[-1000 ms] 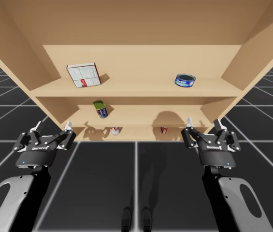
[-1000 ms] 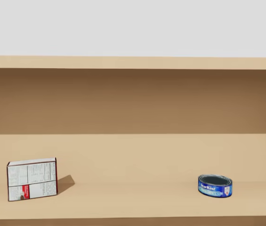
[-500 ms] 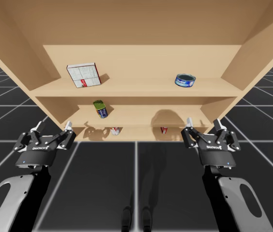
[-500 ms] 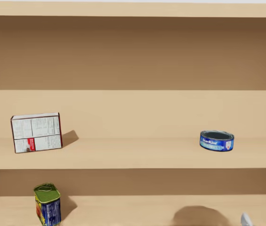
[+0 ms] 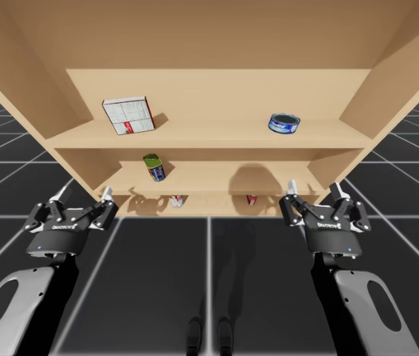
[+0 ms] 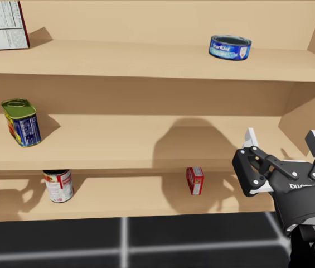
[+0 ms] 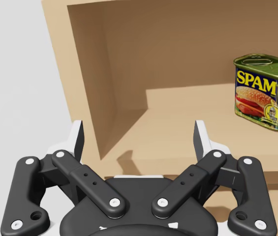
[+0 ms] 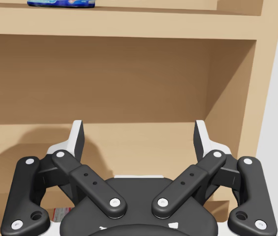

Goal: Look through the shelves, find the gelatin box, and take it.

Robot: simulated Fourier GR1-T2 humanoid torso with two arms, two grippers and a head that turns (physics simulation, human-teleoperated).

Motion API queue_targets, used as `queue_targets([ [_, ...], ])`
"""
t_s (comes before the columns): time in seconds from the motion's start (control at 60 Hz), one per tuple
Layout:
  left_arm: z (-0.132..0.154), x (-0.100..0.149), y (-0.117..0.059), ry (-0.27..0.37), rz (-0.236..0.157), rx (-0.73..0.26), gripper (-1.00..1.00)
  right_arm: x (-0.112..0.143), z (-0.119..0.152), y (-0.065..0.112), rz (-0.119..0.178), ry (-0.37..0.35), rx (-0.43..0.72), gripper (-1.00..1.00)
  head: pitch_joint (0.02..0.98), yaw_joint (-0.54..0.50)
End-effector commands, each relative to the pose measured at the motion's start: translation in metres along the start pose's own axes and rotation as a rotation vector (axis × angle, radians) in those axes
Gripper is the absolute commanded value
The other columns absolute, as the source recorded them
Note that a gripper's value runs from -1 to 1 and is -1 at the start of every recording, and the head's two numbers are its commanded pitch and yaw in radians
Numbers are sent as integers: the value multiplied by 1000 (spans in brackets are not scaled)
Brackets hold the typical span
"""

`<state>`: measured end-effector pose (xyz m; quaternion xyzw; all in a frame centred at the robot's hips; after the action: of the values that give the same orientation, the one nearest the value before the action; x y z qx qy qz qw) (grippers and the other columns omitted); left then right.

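Note:
A small red box [image 6: 194,180] stands on the bottom shelf [image 6: 146,202], right of the middle; the high view shows this red box [image 5: 251,199] too. A bigger white-and-red box [image 5: 129,115] sits at the top shelf's left end, its lower corner showing as the white-and-red box [image 6: 2,25] in the head view. My right gripper [image 6: 281,137] is open in front of the shelves' right end, to the right of the small red box and apart from it. My left gripper [image 5: 84,193] is open before the left end. Both the left gripper [image 7: 139,133] and the right gripper [image 8: 139,133] hold nothing.
A flat blue can [image 6: 230,47] lies on the top shelf at the right. A green-topped blue tin [image 6: 21,121] stands on the middle shelf at the left, ahead and right of my left gripper as the tin [image 7: 265,91]. A red-and-white can [image 6: 58,185] stands on the bottom shelf.
My head has turned downward, from the top shelves to the middle and bottom ones. Both grippers have hardly moved and stay open.

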<state>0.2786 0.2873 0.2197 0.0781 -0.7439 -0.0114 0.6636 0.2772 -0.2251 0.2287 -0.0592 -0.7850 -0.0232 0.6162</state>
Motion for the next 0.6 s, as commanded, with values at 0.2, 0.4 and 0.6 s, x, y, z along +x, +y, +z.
queue_targets([
  [0.2,0,-2,-4,4,-6,-18,-1000,-1,-1,-2,4,0,-7,-1000,720,-231],
  [0.4,-2,-3,-2,8,0,-10,-1000,13,4,-2,-3,61,-16,-1000,702,-227],
  [0.6,-2,-3,-3,10,0,-12,-1000,35,33,13,16,64,2,-1000,698,-231],
])
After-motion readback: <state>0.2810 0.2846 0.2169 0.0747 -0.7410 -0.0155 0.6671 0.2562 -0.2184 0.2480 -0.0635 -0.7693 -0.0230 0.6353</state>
